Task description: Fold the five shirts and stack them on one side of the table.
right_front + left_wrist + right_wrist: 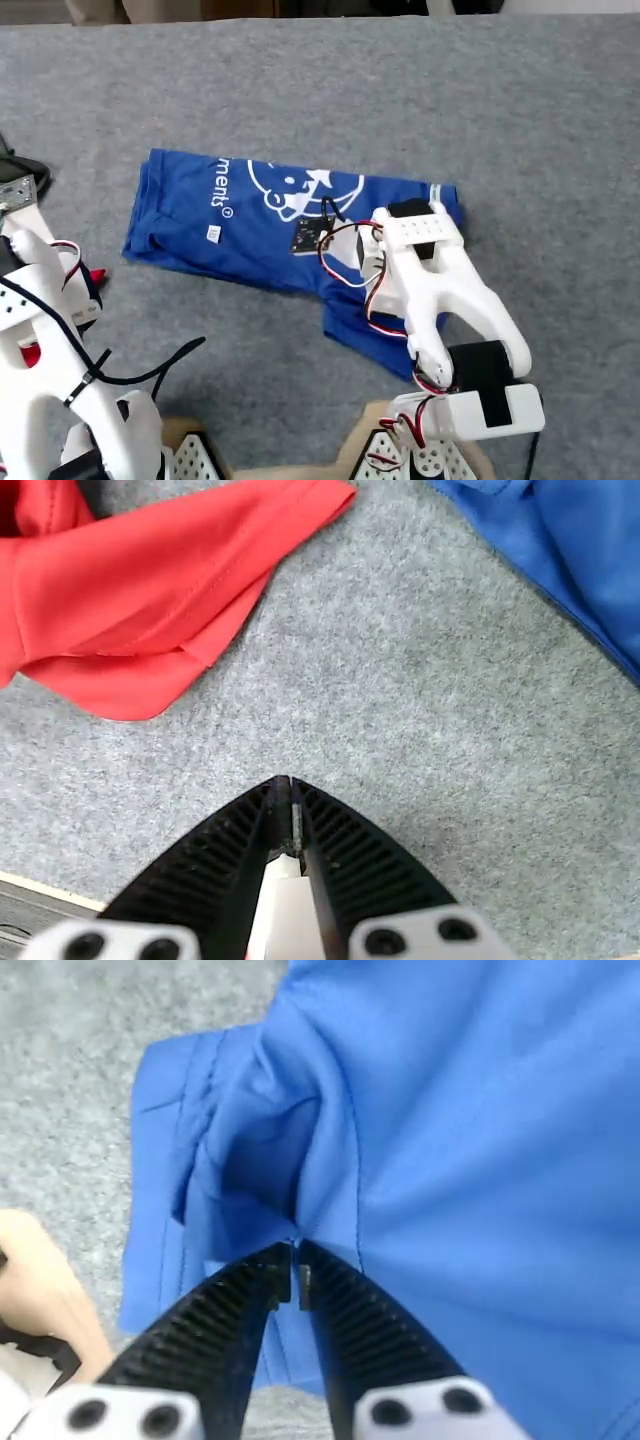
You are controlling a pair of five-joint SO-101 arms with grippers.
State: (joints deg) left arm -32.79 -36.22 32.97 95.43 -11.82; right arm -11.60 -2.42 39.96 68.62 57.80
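From five o'clock the right claw [295,1257] clamps the half-folded blue shirt [230,222], left claw [290,785] together and empty, red shirt [130,590] unfolded, stack not yet begun.

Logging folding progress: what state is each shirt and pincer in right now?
blue shirt: partly folded, print up, rumpled near the right pincer.
red shirt: not folded, lying rumpled.
left pincer: shut, empty, over bare table.
right pincer: shut on a fold of the blue shirt.
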